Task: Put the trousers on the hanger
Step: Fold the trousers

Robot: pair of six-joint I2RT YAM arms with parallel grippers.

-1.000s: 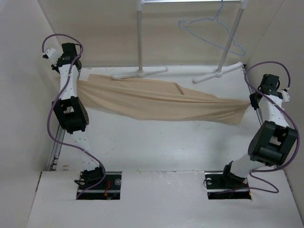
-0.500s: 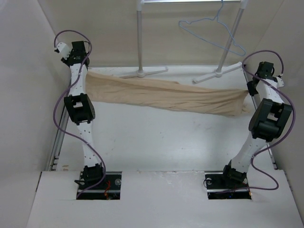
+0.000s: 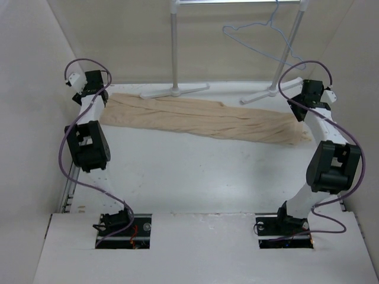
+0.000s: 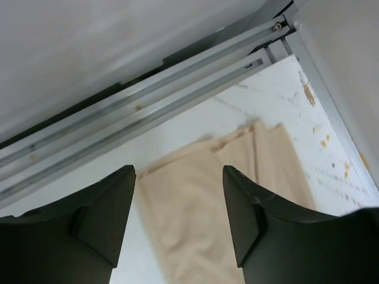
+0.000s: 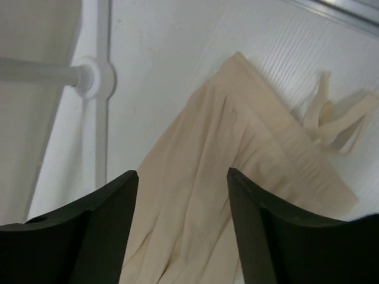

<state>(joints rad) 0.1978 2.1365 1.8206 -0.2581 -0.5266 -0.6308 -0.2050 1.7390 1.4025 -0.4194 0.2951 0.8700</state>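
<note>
The beige trousers [image 3: 204, 121] lie stretched flat across the table, from the left arm to the right arm. My left gripper [image 4: 177, 168] hangs open above their left end [image 4: 195, 207], with nothing between its fingers. My right gripper [image 5: 182, 173] is open too, above the waist end [image 5: 237, 136], whose drawstring [image 5: 334, 121] lies loose. In the top view the left gripper [image 3: 98, 102] and the right gripper [image 3: 300, 112] stand at opposite ends of the cloth. The light-blue wire hanger [image 3: 260, 36] hangs from the rack's rail at the back right.
A white garment rack has two posts [image 3: 173, 47] with flat feet [image 3: 177, 90] [image 3: 271, 93] just behind the trousers. Aluminium rails [image 4: 148, 106] run along the left table edge. Beige walls close in on the left, back and right.
Both grippers have opened and let go of the trousers. The cloth, held taut above the table before, now lies on it. The right wrist has moved toward the back.
</note>
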